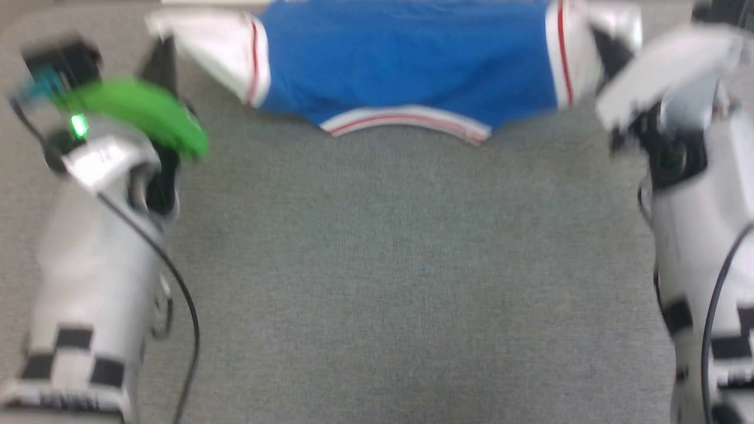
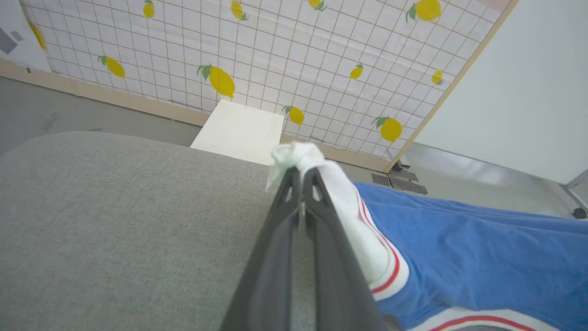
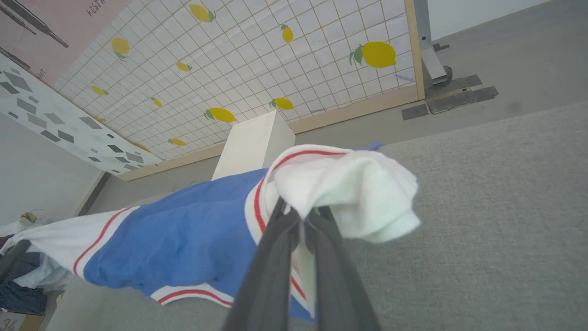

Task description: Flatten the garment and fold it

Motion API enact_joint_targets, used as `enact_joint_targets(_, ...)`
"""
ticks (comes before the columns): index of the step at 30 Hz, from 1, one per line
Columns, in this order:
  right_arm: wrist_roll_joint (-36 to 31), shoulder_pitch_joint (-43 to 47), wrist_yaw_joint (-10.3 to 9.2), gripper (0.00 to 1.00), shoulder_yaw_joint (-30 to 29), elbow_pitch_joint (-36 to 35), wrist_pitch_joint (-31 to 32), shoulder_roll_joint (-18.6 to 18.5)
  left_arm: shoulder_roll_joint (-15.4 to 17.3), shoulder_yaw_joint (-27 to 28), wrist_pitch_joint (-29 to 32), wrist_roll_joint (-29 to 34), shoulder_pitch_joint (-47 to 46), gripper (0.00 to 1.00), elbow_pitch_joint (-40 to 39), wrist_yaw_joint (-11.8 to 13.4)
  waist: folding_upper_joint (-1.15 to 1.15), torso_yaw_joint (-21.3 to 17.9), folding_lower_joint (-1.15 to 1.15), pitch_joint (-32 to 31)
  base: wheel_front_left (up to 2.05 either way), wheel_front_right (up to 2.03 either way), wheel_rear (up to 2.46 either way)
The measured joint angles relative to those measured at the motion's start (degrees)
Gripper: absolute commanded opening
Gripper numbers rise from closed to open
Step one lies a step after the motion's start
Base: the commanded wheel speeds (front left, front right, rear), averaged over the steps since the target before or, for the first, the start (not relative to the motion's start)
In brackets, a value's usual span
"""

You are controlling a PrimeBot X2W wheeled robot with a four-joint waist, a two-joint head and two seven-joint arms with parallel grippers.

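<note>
The royal-blue garment (image 1: 412,65), white sleeves edged red, hangs stretched wide, its collar seemingly sagging lowest.

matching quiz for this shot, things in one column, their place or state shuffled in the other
1. left gripper
2. royal-blue jersey shirt with white sleeves
3. white rectangular block
4. lemon-print grid wall panel

A. stands on the floor past the grey fabric surface
B. held up by its two sleeves
C. fingers shut on a white sleeve
D. upright behind the block

Pairs: 1-C, 2-B, 3-A, 4-D
</note>
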Motion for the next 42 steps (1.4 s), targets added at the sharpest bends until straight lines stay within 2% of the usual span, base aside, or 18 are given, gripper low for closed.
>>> enact_joint_targets(4, 3.6, 10.8, 0.0, 0.0, 2.1, -5.2, 1.4, -1.1, -0.3, 0.1, -0.3, -1.8, 9.8, 0.0, -5.5, 0.2, 0.0, 0.0, 0.0, -3.7, 0.0, 0.0, 0.0)
enact_joint_targets(8, 5.8, 19.8, 0.0, 0.0, 2.6, -11.0, 2.2, -2.0, -0.5, 0.4, 0.0, -2.8, 19.1, 0.0, -12.8, 2.5, 0.0, 0.0, 0.0, -6.8, 0.0, 0.0, 0.0)
enact_joint_targets(16, 7.4, 32.9, 0.0, 0.0, 1.1, -21.5, 4.5, -2.5, 0.8, 3.0, 3.1, -5.7, 36.3, 0.0, -28.7, 9.0, 0.0, -0.8, 0.0, -9.8, 0.0, 0.0, 0.0)
enact_joint_targets(23, 7.7, 42.5, 0.0, 0.0, -1.7, -27.6, 7.6, -1.9, 1.5, 4.5, 5.1, -7.2, 51.3, 0.0, -38.8, 14.2, 0.0, -1.4, 0.0, -10.9, 0.0, 0.0, 0.0)
enact_joint_targets(32, 5.2, 51.6, 0.0, 0.0, -4.8, -34.8, 12.9, -1.1, 2.5, 5.3, 7.2, -8.0, 61.6, 0.0, -46.0, 19.1, 0.0, -1.3, 0.0, -12.7, 0.0, 0.0, 0.0)
enact_joint_targets(39, 0.8, 54.3, 0.0, 0.0, -4.7, -39.0, 19.3, -1.2, 5.6, 3.4, 10.6, -4.3, 63.6, 0.0, -48.0, 22.3, 0.0, -1.6, 0.0, -12.8, 0.0, 0.0, 0.0)
enact_joint_targets(42, -1.5, 54.2, 0.0, 0.0, -3.1, -39.7, 22.6, -1.7, 7.4, 1.6, 12.7, -2.0, 63.2, 0.0, -47.9, 22.5, 0.0, -1.8, 0.0, -12.8, 0.0, 0.0, 0.0)
